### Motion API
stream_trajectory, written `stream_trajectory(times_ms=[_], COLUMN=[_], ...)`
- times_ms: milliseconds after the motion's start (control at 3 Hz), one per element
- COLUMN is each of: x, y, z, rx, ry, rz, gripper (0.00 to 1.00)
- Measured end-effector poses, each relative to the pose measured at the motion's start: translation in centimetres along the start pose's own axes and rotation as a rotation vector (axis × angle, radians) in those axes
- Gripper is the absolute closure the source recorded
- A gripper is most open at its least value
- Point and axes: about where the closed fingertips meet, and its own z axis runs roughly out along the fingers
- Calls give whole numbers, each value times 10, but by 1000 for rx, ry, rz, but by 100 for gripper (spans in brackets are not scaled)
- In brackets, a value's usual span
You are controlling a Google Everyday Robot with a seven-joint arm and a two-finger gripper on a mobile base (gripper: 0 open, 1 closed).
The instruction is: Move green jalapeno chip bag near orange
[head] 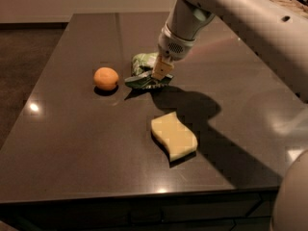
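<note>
The green jalapeno chip bag is a crinkly green-and-white bag lying low on the dark table, left of centre at the back. My gripper comes down from the upper right and is shut on the bag's right end. The orange sits on the table a short gap to the left of the bag, not touching it. The part of the bag under the gripper is hidden.
A pale yellow wavy sponge lies in front of the bag, toward the table's near right. My arm spans the upper right and casts a shadow over the table's middle. The table's front edge runs along the bottom.
</note>
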Motion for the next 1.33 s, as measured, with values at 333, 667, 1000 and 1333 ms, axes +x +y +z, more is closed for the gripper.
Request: stream_trajectory(times_ms=[333,667,1000,1333], x=[-7,-11,-13,-14], y=[4,8,11,11], z=[1,3,4,5], rx=[-16,-26,-29,-30], ry=[1,0,-4,-4], rz=[-24,-40,-40,-41], gripper=[82,59,35,13])
